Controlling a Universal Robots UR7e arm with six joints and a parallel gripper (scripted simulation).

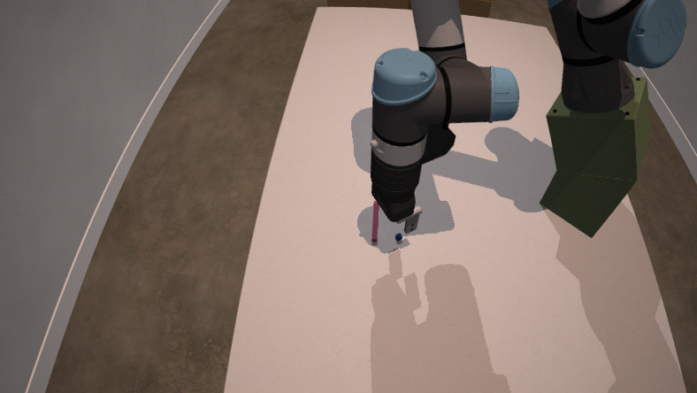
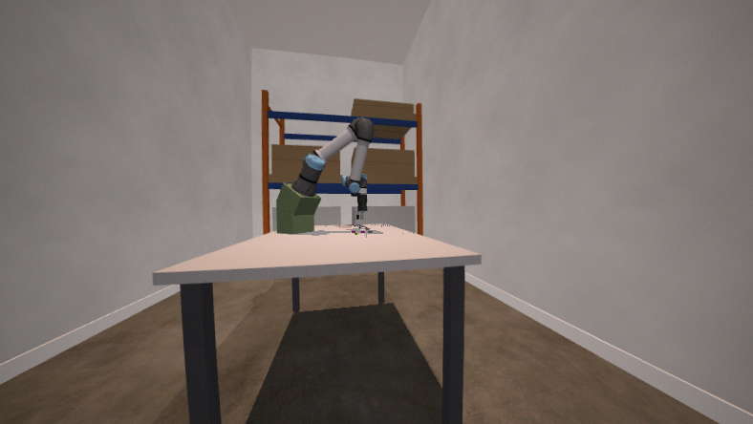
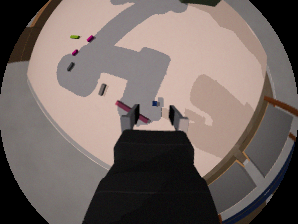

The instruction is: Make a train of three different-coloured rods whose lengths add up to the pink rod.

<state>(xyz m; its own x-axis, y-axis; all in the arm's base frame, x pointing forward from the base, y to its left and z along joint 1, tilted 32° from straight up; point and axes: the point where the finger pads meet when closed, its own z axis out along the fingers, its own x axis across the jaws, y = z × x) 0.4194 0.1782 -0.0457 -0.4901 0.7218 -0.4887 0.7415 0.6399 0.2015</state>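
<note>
The gripper (image 1: 397,229) (image 3: 154,110) is spread wide. The top view shows the pink rod (image 1: 375,221) and the blue rod (image 1: 399,237) (image 3: 155,103); the wrist view adds a lime rod (image 3: 74,37), seemingly loose. The pink rod points roughly twelve-to-six from the top.
</note>
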